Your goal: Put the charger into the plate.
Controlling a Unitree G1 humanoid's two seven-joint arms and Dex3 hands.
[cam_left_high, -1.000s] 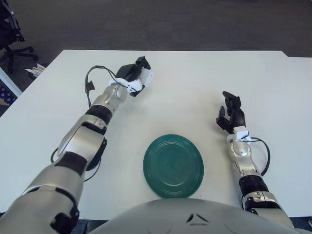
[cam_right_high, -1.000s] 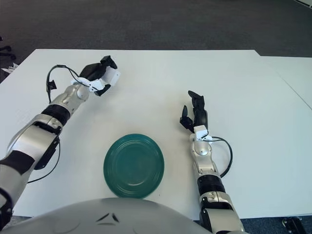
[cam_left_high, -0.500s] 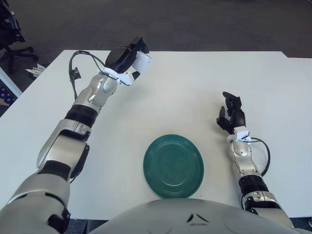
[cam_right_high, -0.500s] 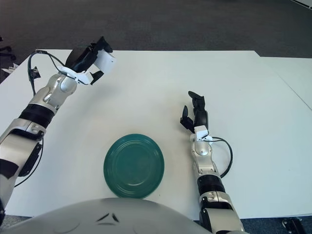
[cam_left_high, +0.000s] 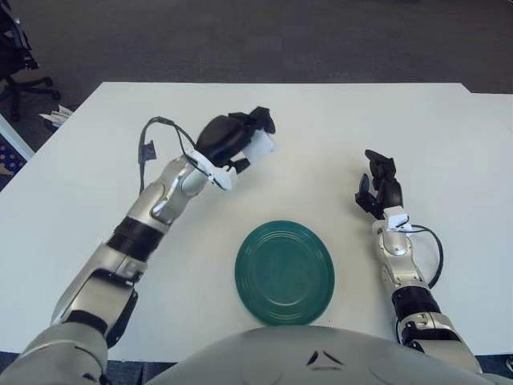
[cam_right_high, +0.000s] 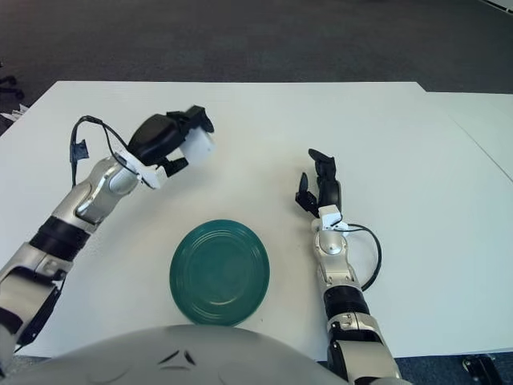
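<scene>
My left hand [cam_left_high: 240,138] hangs above the white table, up and to the left of the green plate [cam_left_high: 284,273]. Its dark fingers are curled around a small white charger [cam_left_high: 258,147], which sticks out on the hand's right side. The hand and charger are clear of the tabletop and short of the plate's rim. The plate lies flat near the table's front edge, with nothing in it. My right hand [cam_left_high: 378,186] shows to the right of the plate, fingers relaxed and holding nothing.
The white table [cam_left_high: 321,128] stretches wide behind and beside the plate. A black office chair [cam_left_high: 16,56] stands off the table's far left corner, with some papers [cam_left_high: 58,117] at the left edge.
My left hand has carried the charger from the far left of the table toward me and to the right, closer to the plate. The right hand has stayed still.
</scene>
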